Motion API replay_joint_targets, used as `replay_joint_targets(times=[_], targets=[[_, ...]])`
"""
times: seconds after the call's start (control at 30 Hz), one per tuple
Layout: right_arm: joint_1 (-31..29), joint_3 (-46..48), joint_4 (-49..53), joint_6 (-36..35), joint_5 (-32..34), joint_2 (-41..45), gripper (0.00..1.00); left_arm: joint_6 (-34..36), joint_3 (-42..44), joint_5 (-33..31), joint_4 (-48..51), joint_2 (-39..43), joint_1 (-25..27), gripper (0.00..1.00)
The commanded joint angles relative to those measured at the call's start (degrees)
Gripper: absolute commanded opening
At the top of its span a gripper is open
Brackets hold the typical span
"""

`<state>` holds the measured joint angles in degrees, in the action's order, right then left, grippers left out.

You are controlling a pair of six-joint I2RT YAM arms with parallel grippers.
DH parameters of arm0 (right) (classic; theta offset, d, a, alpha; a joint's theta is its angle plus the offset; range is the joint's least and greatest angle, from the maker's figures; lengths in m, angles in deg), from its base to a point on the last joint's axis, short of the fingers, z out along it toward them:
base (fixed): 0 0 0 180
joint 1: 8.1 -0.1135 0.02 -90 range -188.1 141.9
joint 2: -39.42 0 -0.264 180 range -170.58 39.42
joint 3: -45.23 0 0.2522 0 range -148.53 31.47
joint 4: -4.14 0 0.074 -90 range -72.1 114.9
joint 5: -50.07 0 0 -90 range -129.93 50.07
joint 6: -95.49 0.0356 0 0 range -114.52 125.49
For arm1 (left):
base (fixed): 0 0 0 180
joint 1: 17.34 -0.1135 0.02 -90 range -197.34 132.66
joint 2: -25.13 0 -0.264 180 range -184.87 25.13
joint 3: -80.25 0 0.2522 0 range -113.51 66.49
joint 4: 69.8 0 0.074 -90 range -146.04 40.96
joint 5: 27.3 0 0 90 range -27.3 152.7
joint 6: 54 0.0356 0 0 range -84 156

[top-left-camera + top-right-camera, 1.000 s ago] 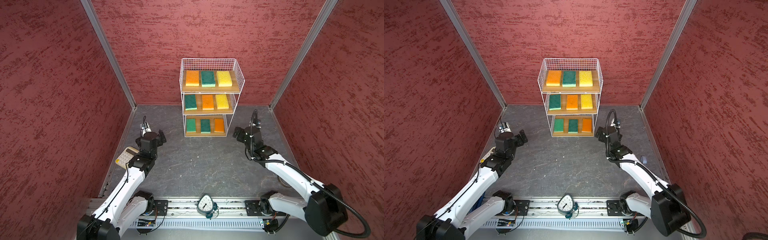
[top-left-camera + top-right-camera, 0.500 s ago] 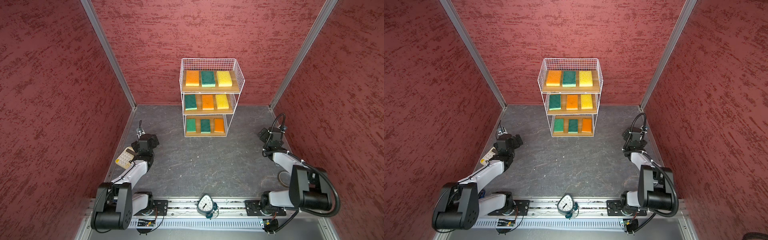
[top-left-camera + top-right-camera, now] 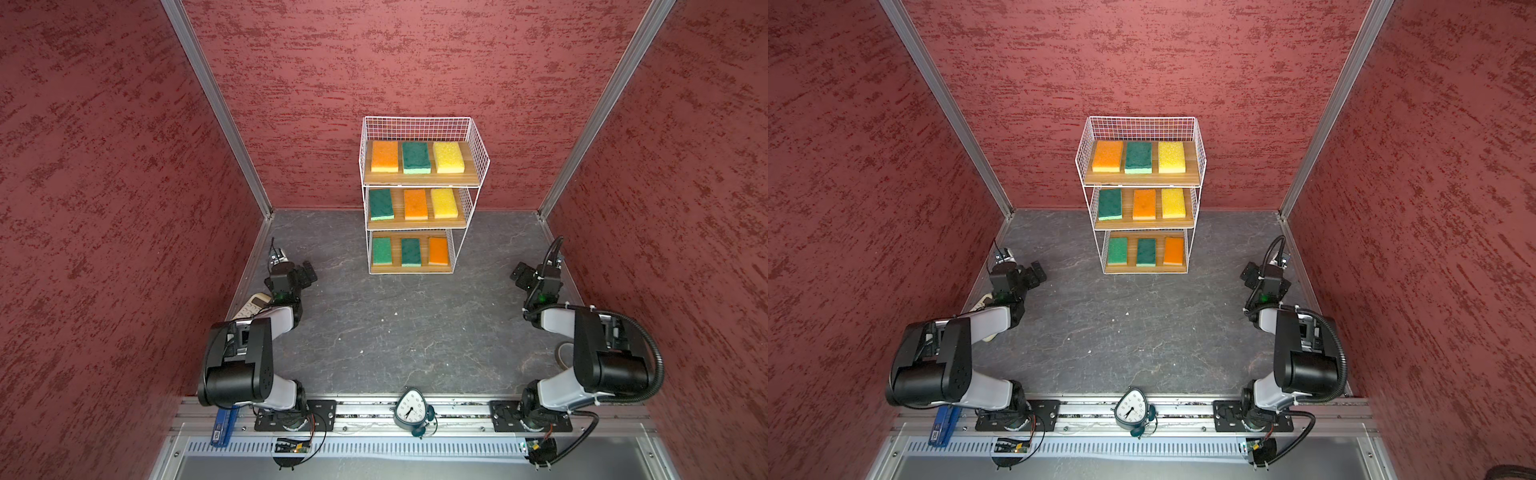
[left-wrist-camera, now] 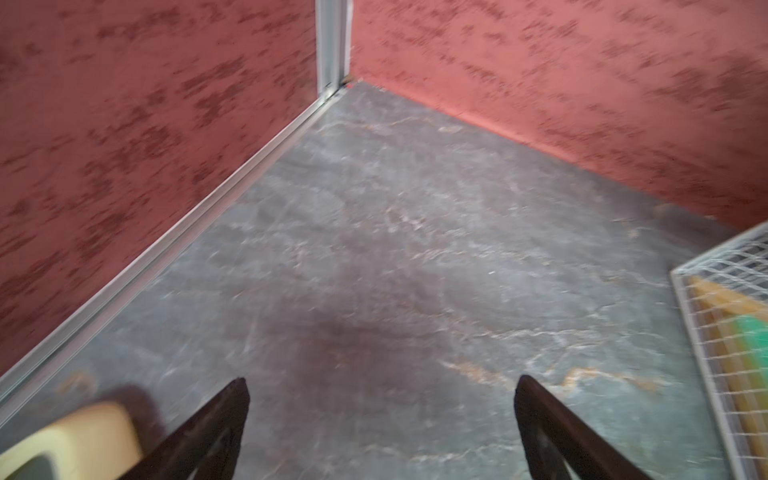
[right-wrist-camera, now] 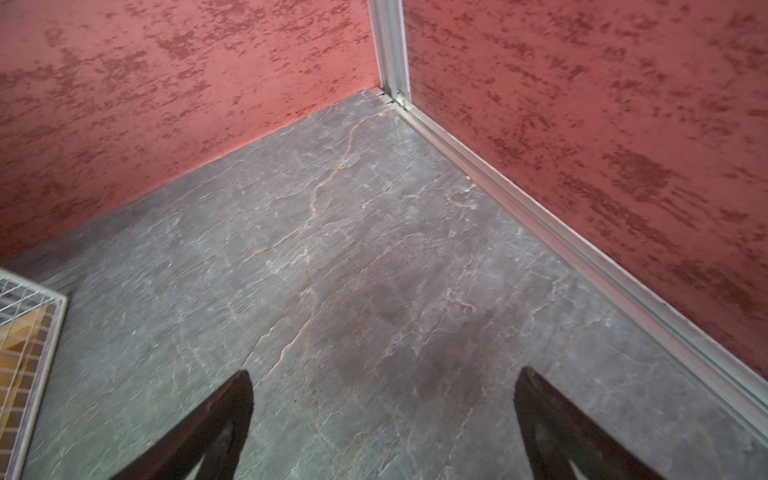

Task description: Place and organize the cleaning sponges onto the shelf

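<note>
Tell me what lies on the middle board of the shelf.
Three sponges lie flat side by side on the middle board: a green sponge, an orange sponge, a yellow sponge. The top board hides the strip behind them.

Left arm (image 3: 243,357): folded back over its base, elbow raised, forearm reaching forward.
Left gripper (image 3: 306,273): jaws spread wide, nothing between them (both dark fingers (image 4: 216,432) show in the wrist view).
Right arm (image 3: 602,357): folded likewise.
Right gripper (image 3: 524,275): jaws wide apart, empty.
</note>
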<state>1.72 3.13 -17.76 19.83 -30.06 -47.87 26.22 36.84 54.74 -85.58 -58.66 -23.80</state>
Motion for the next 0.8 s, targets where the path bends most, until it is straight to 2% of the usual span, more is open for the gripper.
replay_joint_targets(times=[0.0,0.23,0.4,0.47,0.53,0.57,0.67,0.77], targets=[[-0.6,1.7,-8.5,-4.0,-4.4,1.6,0.99,3.5,1.2,6.0,-4.9,0.1,0.7,0.99],[-3.2,4.9,-14.0,-7.1,-3.9,2.6,0.99,8.7,3.6,6.5,-11.7,-1.7,4.6,0.99],[-4.0,7.3,-18.7,-9.0,-6.0,2.7,0.99,9.0,6.7,6.6,-17.1,-1.3,4.9,0.99],[-4.4,10.0,-24.0,-9.9,-7.7,2.1,0.99,9.2,7.8,7.5,-19.6,-2.0,4.9,0.99],[-4.4,14.0,-34.9,-10.7,-9.9,-1.6,0.99,9.7,8.5,7.2,-23.9,-4.7,4.9,0.99],[-4.5,15.8,-38.8,-10.8,-10.1,-2.0,0.99,9.4,8.1,7.2,-21.5,-3.9,4.9,0.99],[-4.5,16.4,-38.9,-10.6,-9.1,-1.7,0.99,9.4,8.0,7.8,-21.0,-3.8,4.8,0.99],[-4.5,14.2,-34.6,-11.2,-10.5,-1.4,0.99,9.4,8.0,7.7,-21.4,-3.9,4.7,0.99]])
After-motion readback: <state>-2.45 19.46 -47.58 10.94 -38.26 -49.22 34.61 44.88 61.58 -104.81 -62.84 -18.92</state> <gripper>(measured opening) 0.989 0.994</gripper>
